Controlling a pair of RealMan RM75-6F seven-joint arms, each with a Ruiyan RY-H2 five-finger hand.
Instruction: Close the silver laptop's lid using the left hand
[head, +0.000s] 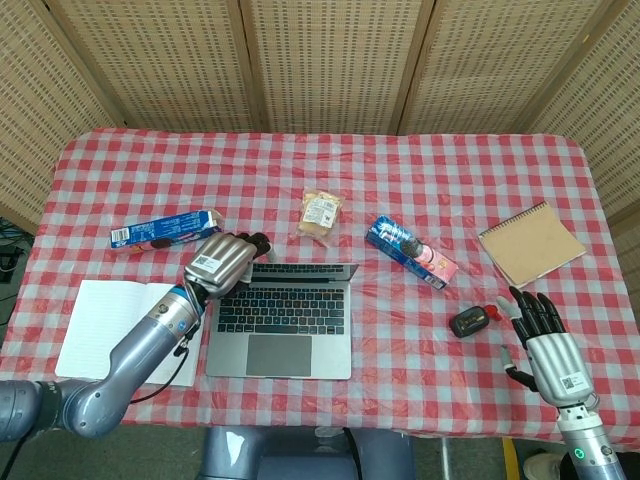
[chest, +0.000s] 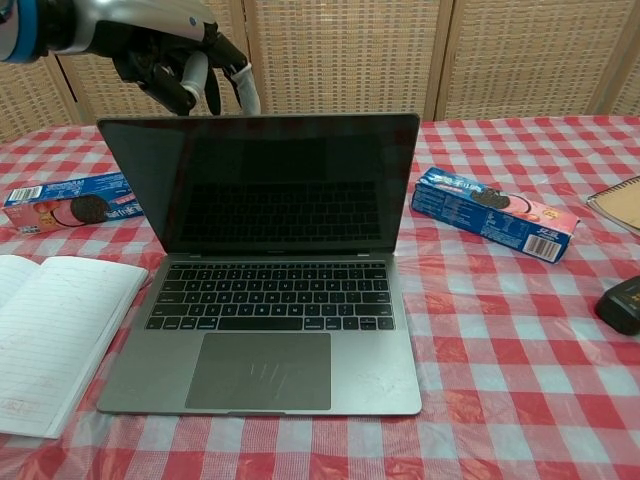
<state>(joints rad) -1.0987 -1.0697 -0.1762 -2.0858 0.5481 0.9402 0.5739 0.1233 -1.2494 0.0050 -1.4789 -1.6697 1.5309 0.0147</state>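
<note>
The silver laptop (head: 282, 320) (chest: 268, 330) lies open in the middle of the table, its dark screen (chest: 265, 185) tipped forward towards the keyboard. My left hand (head: 220, 262) (chest: 170, 60) is at the lid's top left corner, behind the screen, fingers curled against its top edge. It holds nothing. My right hand (head: 545, 345) hovers low at the table's front right, fingers spread, far from the laptop. It does not show in the chest view.
An open notebook (head: 110, 325) lies left of the laptop. A blue cookie box (head: 160, 230) sits behind it, another (head: 410, 252) right of the lid. A snack bag (head: 320, 212), a brown notepad (head: 530, 243) and a small black device (head: 470, 320) lie around.
</note>
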